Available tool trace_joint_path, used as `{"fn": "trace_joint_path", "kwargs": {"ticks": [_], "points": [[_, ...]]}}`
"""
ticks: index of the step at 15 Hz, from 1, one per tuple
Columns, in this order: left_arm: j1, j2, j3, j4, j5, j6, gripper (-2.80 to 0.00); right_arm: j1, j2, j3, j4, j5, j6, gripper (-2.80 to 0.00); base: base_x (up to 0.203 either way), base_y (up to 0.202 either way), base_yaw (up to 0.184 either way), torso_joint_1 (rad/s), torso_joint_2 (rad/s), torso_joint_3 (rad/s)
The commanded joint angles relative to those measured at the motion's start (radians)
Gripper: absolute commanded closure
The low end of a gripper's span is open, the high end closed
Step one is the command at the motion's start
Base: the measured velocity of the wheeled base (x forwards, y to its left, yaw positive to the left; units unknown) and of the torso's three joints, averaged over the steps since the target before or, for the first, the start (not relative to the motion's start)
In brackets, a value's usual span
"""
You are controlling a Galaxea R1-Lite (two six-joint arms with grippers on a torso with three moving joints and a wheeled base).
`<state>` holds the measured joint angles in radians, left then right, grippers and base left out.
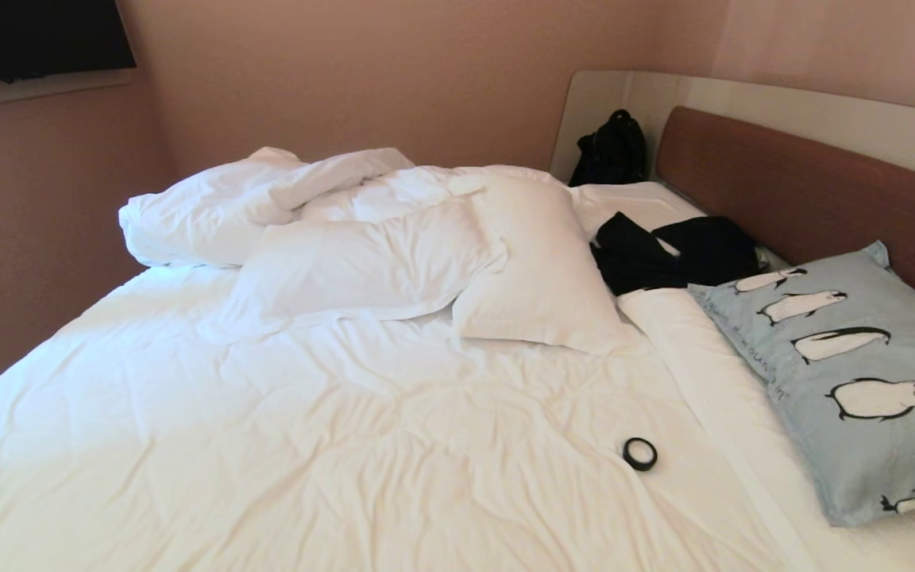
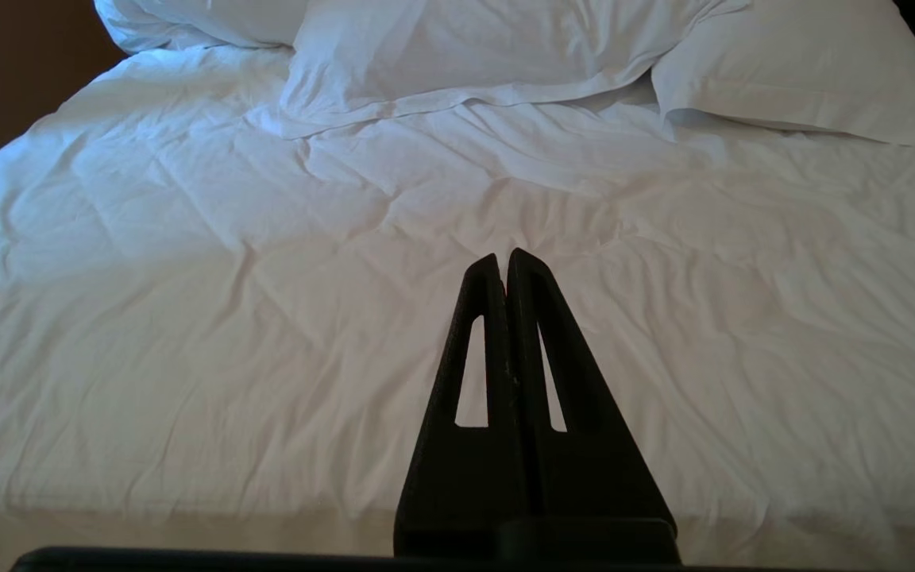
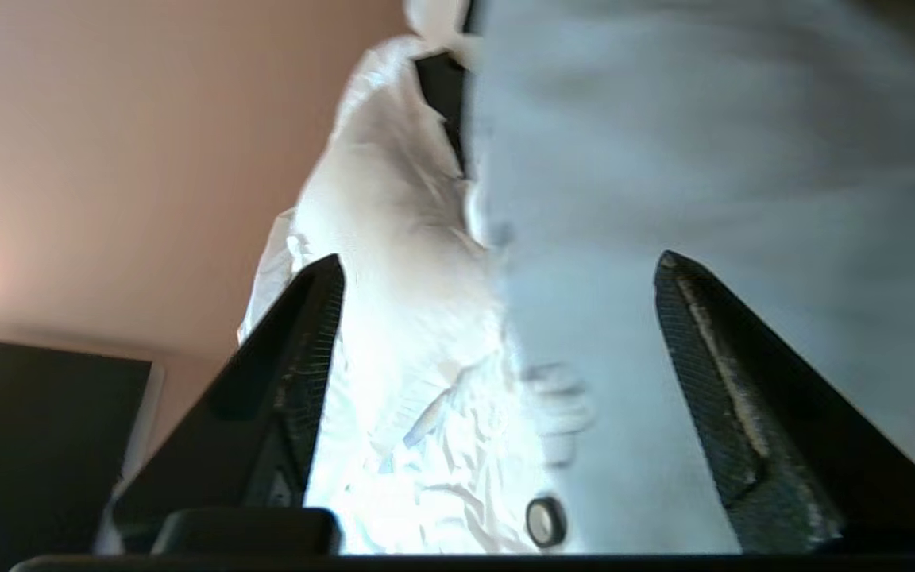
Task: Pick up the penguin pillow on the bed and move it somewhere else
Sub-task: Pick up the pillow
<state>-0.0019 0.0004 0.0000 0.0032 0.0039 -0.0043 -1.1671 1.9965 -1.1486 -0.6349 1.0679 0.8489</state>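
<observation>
the penguin pillow (image 1: 847, 373) lay at the bed's (image 1: 267, 445) headboard edge, right corner; the right gripper (image 3: 497, 334) stood open, holding nothing, against it, left gripper (image 2: 503, 266) closed and parked; step judged: release or pre-grasp; next, close the right gripper on the pillow.

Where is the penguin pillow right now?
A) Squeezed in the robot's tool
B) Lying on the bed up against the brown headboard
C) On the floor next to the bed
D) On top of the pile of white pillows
B: the penguin pillow lies on the bed, its far edge against the brown headboard, and the right tool stands open in front of it, gripping nothing.
</observation>
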Motion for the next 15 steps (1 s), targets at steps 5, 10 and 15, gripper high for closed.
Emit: {"fn": "trace_joint_path", "kwargs": {"ticks": [5,10,15], "points": [[0.0,0.0,0.002,0.0,0.001,0.0,0.0,-0.018,-0.327,0.076,0.002,0.02,0.003,0.0,0.0,0.0,0.0,0.0,0.0,0.0],[0.001,0.0,0.002,0.0,0.001,0.0,0.0,0.2,-0.304,0.016,0.001,0.005,-0.014,0.0,0.0,0.0,0.0,0.0,0.0,0.0],[0.0,0.0,0.002,0.0,0.001,0.0,0.0,0.444,-0.272,-0.025,0.002,-0.216,-0.055,0.0,0.0,0.0,0.0,0.0,0.0,0.0]]}}
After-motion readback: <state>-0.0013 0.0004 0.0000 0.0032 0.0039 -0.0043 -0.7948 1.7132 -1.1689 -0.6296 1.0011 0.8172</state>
